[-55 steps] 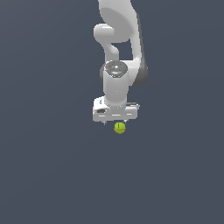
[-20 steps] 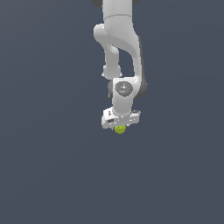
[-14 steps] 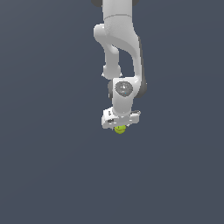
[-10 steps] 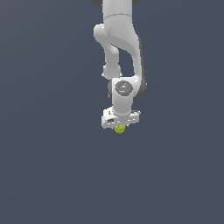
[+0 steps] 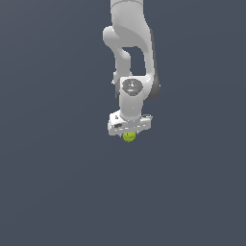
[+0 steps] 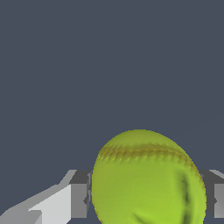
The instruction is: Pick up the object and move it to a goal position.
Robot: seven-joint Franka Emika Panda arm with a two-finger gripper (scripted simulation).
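The object is a small yellow-green ball (image 5: 128, 137) with a thin dark seam. In the exterior view it sits right under the white gripper (image 5: 128, 134), only its top hidden by the hand. In the wrist view the ball (image 6: 146, 179) fills the space between the two grey fingers (image 6: 80, 194), which press on its two sides. The gripper is shut on the ball. The white arm (image 5: 130, 43) reaches down from the top of the exterior view. No goal marker shows in either view.
A plain dark grey surface (image 5: 53, 182) fills both views around the arm. No other objects, containers or edges show.
Since the earliest frame the arm has changed pose and the gripper with the ball has turned slightly. Over the last second the ball has stayed gripped, and moved up and slightly left in the exterior view.
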